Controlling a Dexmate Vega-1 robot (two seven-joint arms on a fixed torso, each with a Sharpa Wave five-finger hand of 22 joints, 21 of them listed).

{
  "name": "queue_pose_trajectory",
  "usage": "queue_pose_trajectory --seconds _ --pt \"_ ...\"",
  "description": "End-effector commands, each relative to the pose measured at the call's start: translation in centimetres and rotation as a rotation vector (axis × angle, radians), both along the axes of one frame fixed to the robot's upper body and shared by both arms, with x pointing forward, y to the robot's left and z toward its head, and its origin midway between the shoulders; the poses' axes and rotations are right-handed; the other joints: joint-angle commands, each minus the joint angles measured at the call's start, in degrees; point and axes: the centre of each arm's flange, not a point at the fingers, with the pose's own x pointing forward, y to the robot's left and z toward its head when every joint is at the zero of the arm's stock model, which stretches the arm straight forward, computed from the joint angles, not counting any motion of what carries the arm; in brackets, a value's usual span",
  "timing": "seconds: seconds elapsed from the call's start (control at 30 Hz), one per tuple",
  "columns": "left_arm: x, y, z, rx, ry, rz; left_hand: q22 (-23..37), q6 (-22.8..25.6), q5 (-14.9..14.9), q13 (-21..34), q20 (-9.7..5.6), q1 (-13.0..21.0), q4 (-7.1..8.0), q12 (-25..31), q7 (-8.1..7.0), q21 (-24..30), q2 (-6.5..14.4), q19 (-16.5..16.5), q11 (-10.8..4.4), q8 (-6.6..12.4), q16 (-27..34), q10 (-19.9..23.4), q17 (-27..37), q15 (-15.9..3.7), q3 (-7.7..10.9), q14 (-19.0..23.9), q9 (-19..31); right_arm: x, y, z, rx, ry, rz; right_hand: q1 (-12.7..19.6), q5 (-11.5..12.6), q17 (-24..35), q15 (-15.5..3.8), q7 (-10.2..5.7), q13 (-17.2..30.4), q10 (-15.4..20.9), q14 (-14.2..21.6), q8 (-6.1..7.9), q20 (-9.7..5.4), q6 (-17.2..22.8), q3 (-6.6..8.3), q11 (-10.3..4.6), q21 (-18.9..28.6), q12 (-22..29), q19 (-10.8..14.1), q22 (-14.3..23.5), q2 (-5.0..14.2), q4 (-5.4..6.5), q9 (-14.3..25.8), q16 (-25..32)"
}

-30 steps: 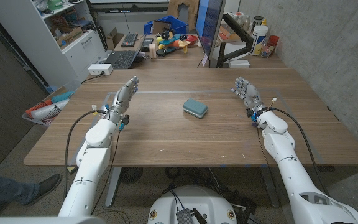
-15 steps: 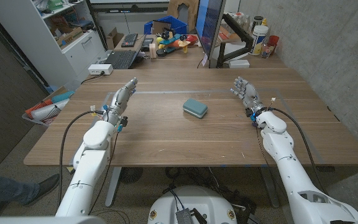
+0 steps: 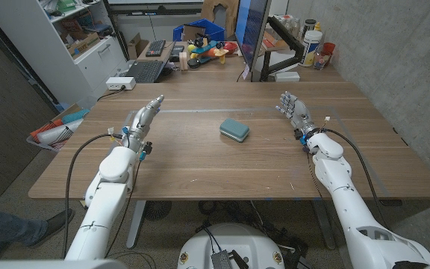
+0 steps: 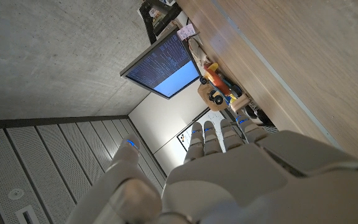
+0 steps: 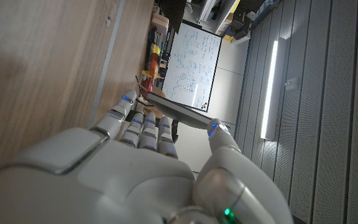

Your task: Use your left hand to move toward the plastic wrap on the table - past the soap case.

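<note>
The left hand (image 3: 145, 118) stood over the table (image 3: 200, 161) near its left edge, about midway between the near and far edges, with nothing in it. Its fingers (image 3: 155, 104) were stretched out straight and close together, reaching toward the far edge. From its wrist camera the same hand (image 4: 229, 180) showed from behind, the fingers side by side and the thumb standing off from them, again with nothing held.

The right hand (image 3: 295, 112) was on the other side, near the right edge and roughly level with the left one. It too was empty, its fingers slightly bent and apart. Its own wrist camera showed it (image 5: 135, 168) the same way, fingers together and thumb apart.

The soap case (image 3: 234, 129), a teal rounded box, lay flat on the wood about the middle of the table, between the two hands and well apart from both. It was somewhat nearer the right hand than the left.

I could not make out any plastic wrap on the table. A faint pale line (image 3: 200, 110) ran across the wood beyond the case, toward the far edge, but I could not tell what it was.
</note>
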Motion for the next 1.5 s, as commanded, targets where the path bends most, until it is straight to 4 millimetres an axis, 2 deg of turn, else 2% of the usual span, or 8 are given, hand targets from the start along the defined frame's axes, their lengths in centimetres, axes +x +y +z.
queue_pose_trajectory --seconds 0.03,0.47,0.97,1.5 --pt "-0.7 0.4 -0.4 0.042 0.024 0.103 0.27 0.76 -0.02 0.24 0.48 0.84 -0.42 0.27 0.14 -0.23 -0.02 -0.32 -0.11 0.39 0.22 0.07 0.16 0.04 0.15 0.17 0.22 0.4 -0.2 0.1 0.000 0.003 0.007 0.21 0.41 -0.07 -0.01 0.19 0.32 0.48 0.35 -0.27 0.34 0.38 -0.40 0.08 0.30 -0.29 -0.05 0.30 0.48 -0.08 0.14 0.21" --pt "-1.2 0.1 -0.5 0.072 0.028 0.141 0.27 0.97 -0.06 0.25 0.54 1.13 -0.67 0.31 0.10 -0.44 0.06 -0.50 -0.19 0.41 0.23 0.18 0.15 0.05 0.16 0.25 0.23 0.1 -0.5 1.2 -0.022 -0.010 0.006 0.22 0.42 -0.19 -0.03 0.17 0.33 0.54 0.34 -0.31 0.35 0.40 -0.60 0.00 0.30 -0.31 -0.08 0.30 0.56 -0.12 0.14 0.21" --pt "-2.1 0.2 -0.1 0.106 0.024 0.182 0.28 1.07 -0.12 0.25 0.76 1.49 -0.99 0.31 0.07 -0.61 0.14 -0.58 -0.34 0.36 0.21 0.17 0.15 0.03 0.16 0.26 0.24 0.0 -1.6 1.5 -0.020 -0.017 -0.007 0.24 0.44 -0.32 -0.06 0.19 0.33 0.53 0.33 -0.36 0.37 0.42 -0.81 -0.03 0.31 -0.36 -0.10 0.30 0.69 -0.15 0.14 0.23" --pt "-3.3 0.8 0.1 0.163 0.034 0.208 0.28 1.12 -0.20 0.25 0.90 1.76 -1.25 0.31 0.07 -0.72 0.19 -0.57 -0.21 0.31 0.19 0.17 0.14 0.10 0.12 0.26 0.25 -0.2 -1.2 1.1 -0.016 -0.026 -0.010 0.29 0.45 -0.47 -0.05 0.13 0.33 0.56 0.27 -0.39 0.36 0.45 -1.02 0.07 0.31 -0.39 -0.11 0.30 0.77 -0.22 0.14 0.21"
